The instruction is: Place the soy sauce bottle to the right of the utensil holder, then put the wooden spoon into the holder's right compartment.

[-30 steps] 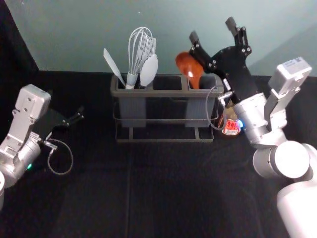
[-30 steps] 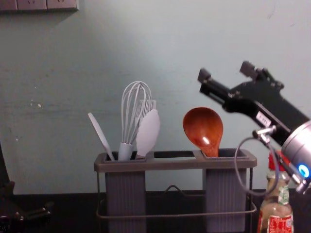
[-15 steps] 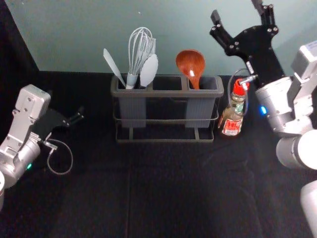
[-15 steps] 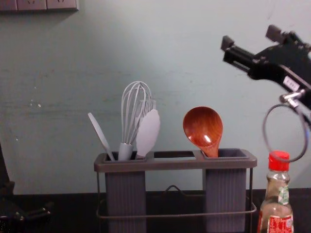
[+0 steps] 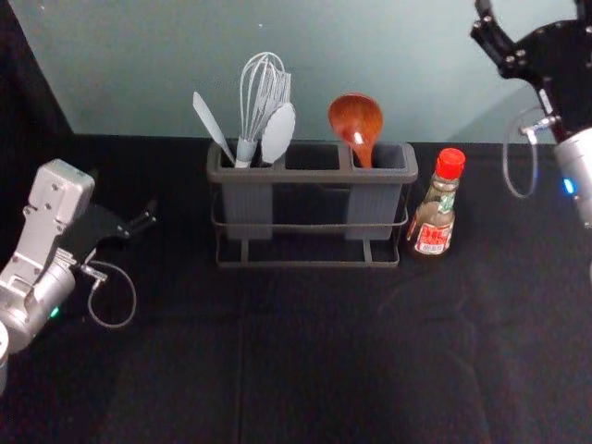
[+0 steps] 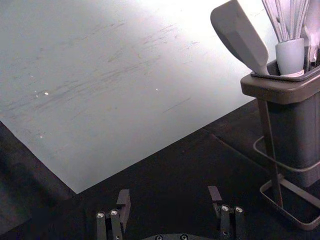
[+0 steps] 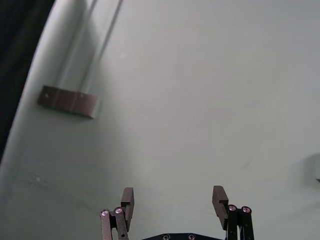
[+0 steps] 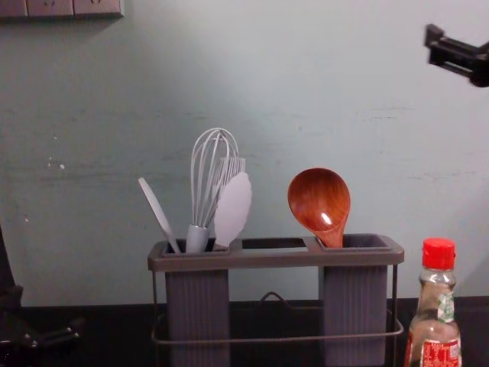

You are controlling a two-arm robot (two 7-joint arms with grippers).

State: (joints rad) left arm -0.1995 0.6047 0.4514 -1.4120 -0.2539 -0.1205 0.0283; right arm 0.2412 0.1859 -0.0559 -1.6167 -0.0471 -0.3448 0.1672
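Hanging high over the far right, the right gripper (image 5: 534,7) has its fingers spread wide, with nothing between them, well apart from the things on the table (image 5: 324,342). The spoon (image 5: 355,118) stands in the right compartment of the holder (image 5: 313,174), handle down and bowl up above the rim, leaning a little to the left. The bottle (image 5: 433,222) stands upright on the table just to the right of the holder, its red cap (image 5: 450,164) on top and its label turned to the near side. In the holder's left compartment are the whisk (image 5: 265,92), a thin pale spatula (image 5: 213,125) tilted out to the left, and other pale utensils (image 5: 277,132). The left gripper (image 5: 122,192) is parked left of the holder, apart from it, its fingers wide open and nothing in them.
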